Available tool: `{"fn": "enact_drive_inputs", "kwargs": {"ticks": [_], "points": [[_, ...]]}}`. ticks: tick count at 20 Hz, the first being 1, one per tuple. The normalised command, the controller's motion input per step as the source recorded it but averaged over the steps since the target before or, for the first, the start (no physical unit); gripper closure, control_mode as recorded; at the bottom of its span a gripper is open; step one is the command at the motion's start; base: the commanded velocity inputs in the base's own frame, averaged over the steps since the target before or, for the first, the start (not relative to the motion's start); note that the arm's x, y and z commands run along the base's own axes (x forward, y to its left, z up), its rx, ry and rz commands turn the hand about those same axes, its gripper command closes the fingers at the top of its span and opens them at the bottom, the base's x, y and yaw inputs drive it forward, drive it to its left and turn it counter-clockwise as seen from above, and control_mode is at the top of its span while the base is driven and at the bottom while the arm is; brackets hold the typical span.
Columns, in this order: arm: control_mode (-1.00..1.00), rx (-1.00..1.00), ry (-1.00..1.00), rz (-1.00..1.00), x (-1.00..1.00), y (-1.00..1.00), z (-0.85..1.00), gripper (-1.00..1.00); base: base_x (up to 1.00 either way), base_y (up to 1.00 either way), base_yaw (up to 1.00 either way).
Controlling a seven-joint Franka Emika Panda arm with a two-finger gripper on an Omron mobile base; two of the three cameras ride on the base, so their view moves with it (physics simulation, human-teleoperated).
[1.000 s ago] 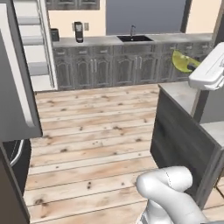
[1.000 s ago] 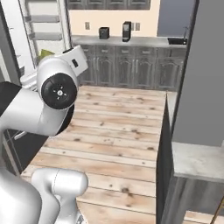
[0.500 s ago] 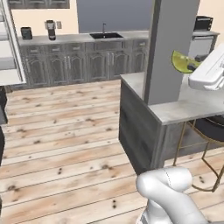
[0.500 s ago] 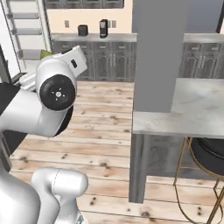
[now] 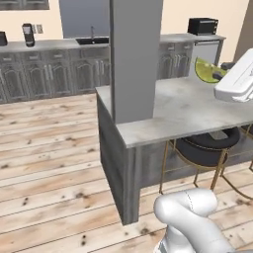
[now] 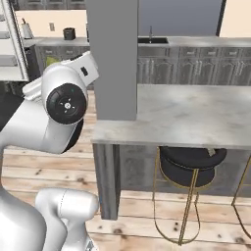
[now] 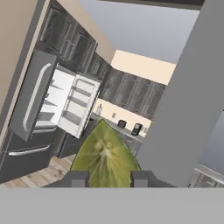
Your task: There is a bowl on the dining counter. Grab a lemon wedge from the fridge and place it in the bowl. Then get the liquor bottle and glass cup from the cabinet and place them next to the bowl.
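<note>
in the air on the robot's side of the dining counter (image 5: pixel 188 106), the gripper (image 7: pixel 106 178) is clenched on the lemon wedge (image 7: pixel 105 159).

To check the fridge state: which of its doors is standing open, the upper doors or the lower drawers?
The upper doors: the fridge has both swung wide, exposing pale shelves, while the dark drawers below sit flush.

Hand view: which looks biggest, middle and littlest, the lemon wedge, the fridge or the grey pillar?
1. Pillar, biggest.
2. Fridge, with both upper doors open.
3. Lemon wedge, held in the gripper.
The wedge only looks nearly fridge-sized because it sits right at the camera; the fridge is far away.
</note>
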Motion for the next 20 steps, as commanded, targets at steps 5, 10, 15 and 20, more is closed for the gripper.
{"fn": "enact_drive_inputs", "kwargs": {"ticks": [5, 10, 15, 20], "points": [[1.0, 0.0, 0.0, 0.0, 0.0, 0.0, 0.0, 1.0, 0.0, -1.0, -0.04], [1.0, 0.0, 0.0, 0.0, 0.0, 0.0, 0.0, 1.0, 0.0, -1.0, -0.02], [1.0, 0.0, 0.0, 0.0, 0.0, 0.0, 0.0, 1.0, 0.0, -1.0, 0.0], [1.0, 0.0, 0.0, 0.0, 0.0, 0.0, 0.0, 1.0, 0.02, -1.0, 0.0]]}}
